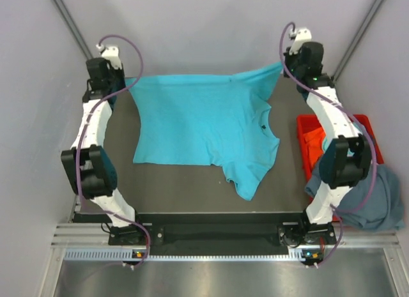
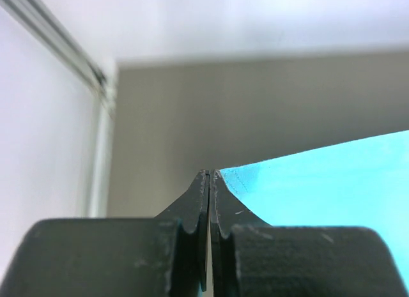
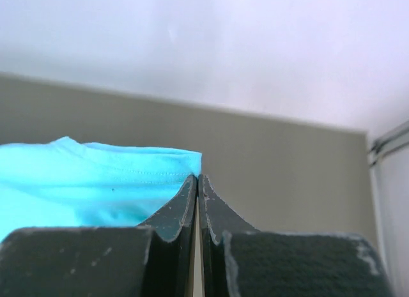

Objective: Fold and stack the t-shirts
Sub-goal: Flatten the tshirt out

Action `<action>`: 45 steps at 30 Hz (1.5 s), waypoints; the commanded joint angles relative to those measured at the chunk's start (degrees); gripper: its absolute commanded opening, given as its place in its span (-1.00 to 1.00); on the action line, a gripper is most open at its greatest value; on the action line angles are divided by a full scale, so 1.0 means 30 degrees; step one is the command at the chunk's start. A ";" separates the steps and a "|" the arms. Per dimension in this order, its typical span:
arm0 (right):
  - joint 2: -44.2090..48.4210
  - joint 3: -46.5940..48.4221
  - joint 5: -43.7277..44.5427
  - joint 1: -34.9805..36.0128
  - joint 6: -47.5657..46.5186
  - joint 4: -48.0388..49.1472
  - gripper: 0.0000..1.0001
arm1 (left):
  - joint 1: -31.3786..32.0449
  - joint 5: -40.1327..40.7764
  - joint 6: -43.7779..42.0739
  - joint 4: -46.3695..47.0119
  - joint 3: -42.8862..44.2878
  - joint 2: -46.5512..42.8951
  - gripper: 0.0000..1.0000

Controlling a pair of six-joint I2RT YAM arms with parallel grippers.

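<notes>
At the far edge of the counter (image 1: 192, 191), both pairs of jaws are pressed shut, and each pinches a part of the turquoise shirt (image 1: 198, 121).

Left jaws: the tips meet with no gap. In the left wrist view the cloth runs into them from the right, and from above they hold the far corner of the hem.

Right jaws: these are likewise closed tip to tip. In the right wrist view a stitched edge of the cloth reaches them from the left, and from above they hold the far sleeve, lifted toward the far right corner.

Between the two grips the shirt's far edge is drawn nearly straight. The rest slopes down toward the counter with the neck to the right, the hem to the left, and the near sleeve pointing toward the arm bases.

The left arm (image 1: 89, 128) and right arm (image 1: 332, 118) flank the cloth.

The counter is dark grey and matte. At its right side stands a red bin (image 1: 305, 124) holding an orange shirt (image 1: 314, 144). A grey shirt (image 1: 377, 195) is draped over the bin's near end, partly hidden by the right arm.

A metal rail (image 1: 211, 236) runs along the near edge and carries both bases. Pale walls (image 1: 204, 29) enclose the space, with a slanted strut (image 1: 67, 19) in each far corner.
</notes>
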State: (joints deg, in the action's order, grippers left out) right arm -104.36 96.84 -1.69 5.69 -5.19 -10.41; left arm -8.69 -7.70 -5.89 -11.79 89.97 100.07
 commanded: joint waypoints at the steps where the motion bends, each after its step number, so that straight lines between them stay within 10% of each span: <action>1: 0.3755 0.1880 -0.0167 -0.0374 0.0791 -0.0772 -1.00 | -0.0268 -0.0302 0.0265 -0.0229 0.1007 -0.3761 -1.00; 21: 1.6913 0.2344 -0.0167 -0.0462 -0.1200 -0.5141 -1.00 | -0.0268 0.0546 -0.1347 -0.4740 0.3140 -1.5484 -1.00; 32: 1.4810 0.4578 -0.0314 -0.0726 -0.0906 -0.4880 -1.00 | -0.0268 0.1338 -0.2225 -0.4070 0.2004 -1.5371 -1.00; 45: 0.6873 -0.1484 -0.0139 -0.0697 -0.2078 0.1121 -1.00 | -0.0210 0.0928 -0.3573 -0.0295 -0.4028 -0.9164 -1.00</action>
State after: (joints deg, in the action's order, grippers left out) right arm -78.17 94.87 -3.92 4.23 -9.69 -14.66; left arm -8.86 -5.93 -14.61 -19.11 80.53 69.32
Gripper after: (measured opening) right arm 0.006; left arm 0.011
